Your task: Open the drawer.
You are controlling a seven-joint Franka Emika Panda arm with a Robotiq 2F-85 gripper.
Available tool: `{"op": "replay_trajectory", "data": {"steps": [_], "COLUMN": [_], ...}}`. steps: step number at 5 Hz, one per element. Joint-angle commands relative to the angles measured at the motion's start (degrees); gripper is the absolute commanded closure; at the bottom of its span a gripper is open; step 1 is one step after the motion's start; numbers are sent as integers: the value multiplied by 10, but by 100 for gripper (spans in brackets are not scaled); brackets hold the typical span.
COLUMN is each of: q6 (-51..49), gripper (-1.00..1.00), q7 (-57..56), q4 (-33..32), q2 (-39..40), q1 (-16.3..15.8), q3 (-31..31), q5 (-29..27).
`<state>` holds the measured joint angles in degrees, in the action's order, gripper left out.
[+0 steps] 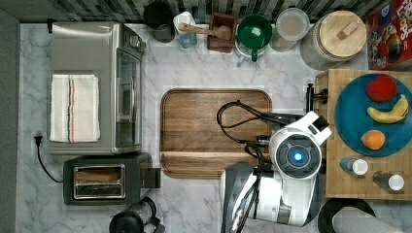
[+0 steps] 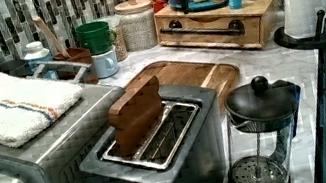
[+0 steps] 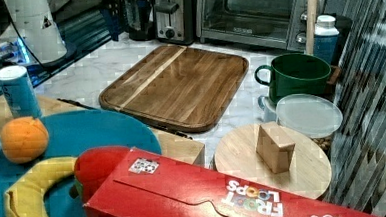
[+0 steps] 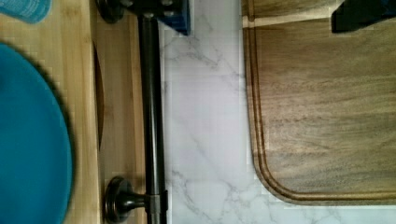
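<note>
- Broadly, the marble bench [image 1: 194,68] carries everything, with a stainless toaster oven [image 1: 87,48] on the top view's left and a folded towel [image 1: 74,108] lying on its roof.
- Next in size, the white Franka arm [image 1: 291,155] rises from the top view's lower edge. It bends over the gap between the wooden cutting board [image 1: 204,131] and the bamboo cabinet [image 1: 335,184]. Its blue-lit wrist faces up and black cables loop out over the board.
- That cabinet stands on the top view's right, beside the board but apart from it, with bare marble between them.
- On its top rests a blue plate [image 1: 354,121] holding a banana [image 1: 388,112], an orange [image 1: 373,140] and a red fruit [image 1: 381,87].
- Across the cabinet's front sits the drawer [image 2: 209,22], facing the cutting board. In the left view it looks flush with the cabinet, so it is closed.
- Along the drawer runs the black bar handle [image 4: 152,116] on two round posts. In the top view its far end pokes out past the arm, and the rest lies beneath the wrist.
- Smallest, the end effector [image 4: 261,18] hangs directly above the strip between drawer and board. Its fingers [image 4: 175,21] are spread wide: one sits well above the handle near one post and the other is over the board's edge. Nothing is gripped between them. The near finger does not touch the bar.
</note>
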<state>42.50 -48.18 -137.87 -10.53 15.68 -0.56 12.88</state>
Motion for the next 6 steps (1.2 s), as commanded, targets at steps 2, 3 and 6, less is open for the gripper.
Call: {"op": "replay_trajectory", "data": {"steps": [2, 3, 6], "q6": [180, 163, 126], "gripper": [-100, -100, -100], "q7": [-119, -135, -139], "q4": [115, 118, 156], "q2": [185, 193, 230], "q1": [46, 36, 48], "q3": [-51, -56, -37], "q5": [23, -24, -57]}}
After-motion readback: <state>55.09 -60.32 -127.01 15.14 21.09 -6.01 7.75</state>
